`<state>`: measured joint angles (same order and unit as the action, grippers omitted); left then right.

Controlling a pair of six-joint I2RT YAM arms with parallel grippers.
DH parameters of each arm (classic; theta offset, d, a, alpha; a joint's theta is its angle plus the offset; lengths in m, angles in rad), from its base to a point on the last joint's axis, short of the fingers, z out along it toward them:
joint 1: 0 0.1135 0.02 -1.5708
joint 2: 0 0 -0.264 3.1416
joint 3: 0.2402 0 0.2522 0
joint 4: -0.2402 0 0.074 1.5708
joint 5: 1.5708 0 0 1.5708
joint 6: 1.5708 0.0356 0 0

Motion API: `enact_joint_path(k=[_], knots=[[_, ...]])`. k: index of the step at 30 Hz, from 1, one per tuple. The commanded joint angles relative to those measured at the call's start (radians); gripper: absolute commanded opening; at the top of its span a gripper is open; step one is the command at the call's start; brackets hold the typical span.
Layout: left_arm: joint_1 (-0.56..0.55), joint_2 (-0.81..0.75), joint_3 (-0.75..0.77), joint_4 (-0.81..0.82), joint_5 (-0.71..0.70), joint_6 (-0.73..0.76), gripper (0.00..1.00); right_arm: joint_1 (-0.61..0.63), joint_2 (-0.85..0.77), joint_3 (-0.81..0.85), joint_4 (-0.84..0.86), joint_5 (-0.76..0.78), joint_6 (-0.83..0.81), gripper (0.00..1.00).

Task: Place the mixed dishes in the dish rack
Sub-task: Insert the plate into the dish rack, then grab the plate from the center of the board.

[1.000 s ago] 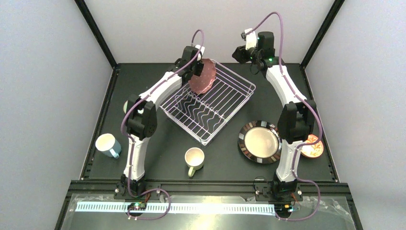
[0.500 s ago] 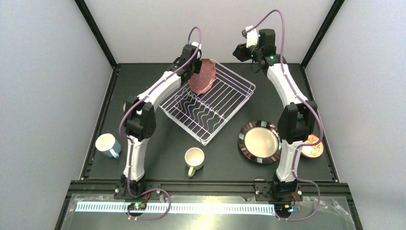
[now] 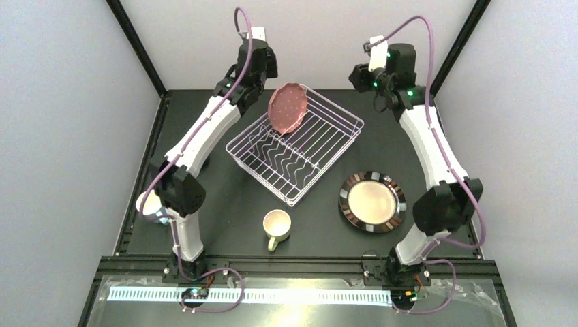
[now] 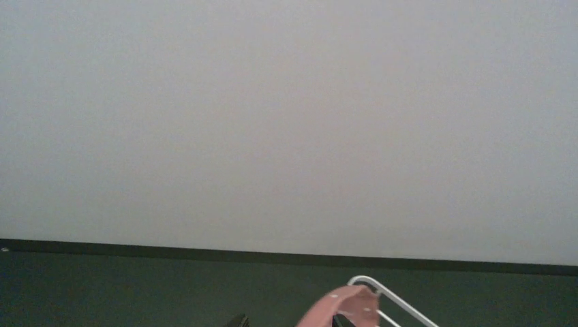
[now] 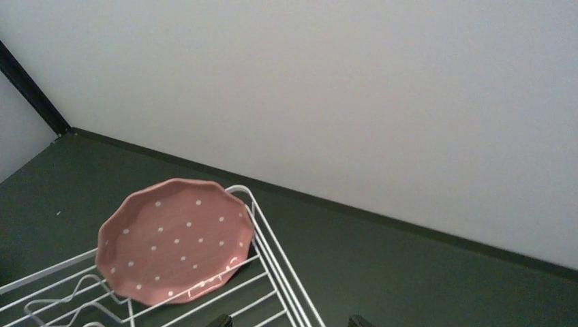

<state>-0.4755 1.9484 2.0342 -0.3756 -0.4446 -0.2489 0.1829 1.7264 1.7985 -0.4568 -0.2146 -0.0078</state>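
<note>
In the dish rack [image 3: 361,123]: one pink dotted plate [image 3: 286,109]; outside, one dark-rimmed plate [image 3: 371,201], two mugs [image 3: 276,223] [image 3: 146,203]; left hand [image 4: 286,321], right hand [image 5: 286,320] wide.

Entry: left arm [image 3: 204,133] and right arm [image 3: 429,146], same build. Link shells are white and rounded; the shoulder, elbow and wrist housings are black. A purple cable [image 3: 417,18] arcs over each wrist and runs down along the links to the base. A small white camera block [image 3: 257,32] sits atop each wrist. Green lamps [image 3: 409,92] are lit on the right wrist housing. The bases [image 3: 184,267] are black. On the left gripper [image 4: 286,321] and right gripper [image 5: 286,320], only the black finger ends show.
</note>
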Motion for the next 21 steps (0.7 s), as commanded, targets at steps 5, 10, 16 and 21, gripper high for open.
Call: enact_joint_path(k=[5,10,16,21], knots=[[-0.218,-0.167,-0.048,-0.224,0.02,-0.185,0.7,-0.005,-0.24,-0.285,-0.033,0.051,0.116,0.98],[-0.382,-0.285,-0.244,-0.222,0.032,-0.345,0.73,-0.005,-0.376,-0.412,-0.032,0.113,0.177,0.98],[-0.532,-0.432,-0.535,-0.101,0.058,-0.526,0.73,-0.005,-0.488,-0.537,-0.042,0.255,0.263,0.96],[-0.602,-0.508,-0.71,-0.013,0.107,-0.621,0.76,-0.004,-0.48,-0.533,-0.152,0.388,0.337,0.93]])
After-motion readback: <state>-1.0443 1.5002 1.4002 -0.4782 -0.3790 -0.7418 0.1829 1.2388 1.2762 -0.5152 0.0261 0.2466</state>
